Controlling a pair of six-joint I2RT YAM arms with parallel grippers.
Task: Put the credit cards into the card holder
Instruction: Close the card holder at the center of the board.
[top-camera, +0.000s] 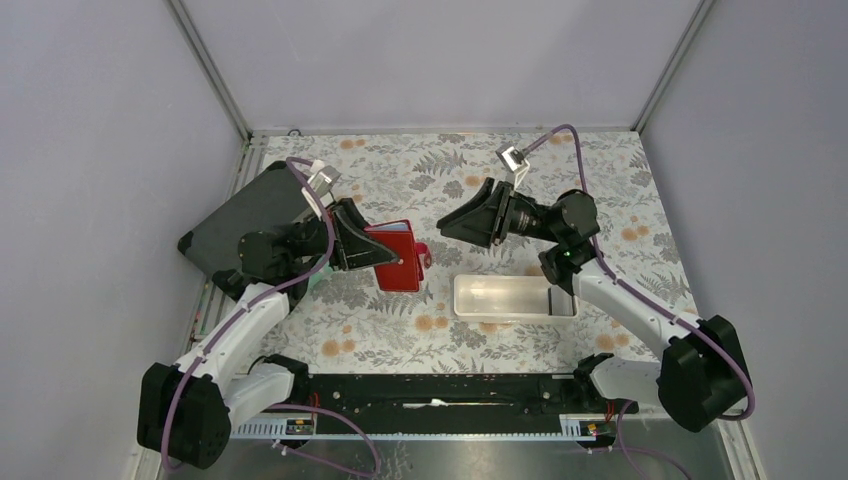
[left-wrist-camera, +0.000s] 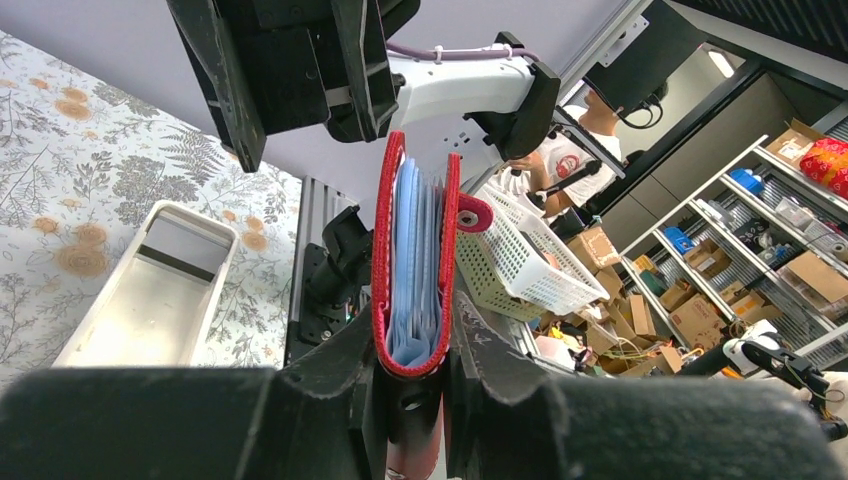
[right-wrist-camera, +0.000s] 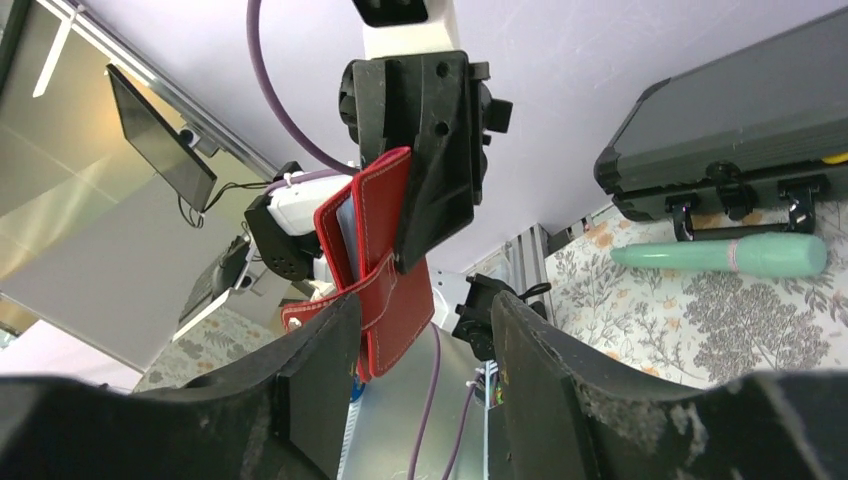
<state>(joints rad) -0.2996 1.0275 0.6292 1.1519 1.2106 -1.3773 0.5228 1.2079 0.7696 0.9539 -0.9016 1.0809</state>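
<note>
Worktop (top-camera: 400, 330): floral-print cloth, fills the middle of the top view.

Dark grey hard case (top-camera: 235, 215): left of centre in the top view, at the cloth's left edge, partly behind the left arm. Latches show in the right wrist view.

White tray (top-camera: 510, 297): long, rectangular, right of centre in the top view, flat on the cloth.

Left claw (top-camera: 372, 250): clamped on the card holder's lower end, held up off the cloth just left of centre.

Right claw (top-camera: 448, 222): jaws apart, nothing between them. It points at the card holder across a clear gap, not touching it.

Card holder (left-wrist-camera: 385, 250): red, white stitching, edge-on at the centre of the left wrist view, mouth slightly spread.

Teal stick-shaped object (right-wrist-camera: 730, 255): lies on the cloth just in front of the case.

Credit cards (left-wrist-camera: 415, 260): light blue, stacked inside the holder between its two red walls.

Snap strap (left-wrist-camera: 472, 212): red, hangs loose on the holder's right side.
</note>
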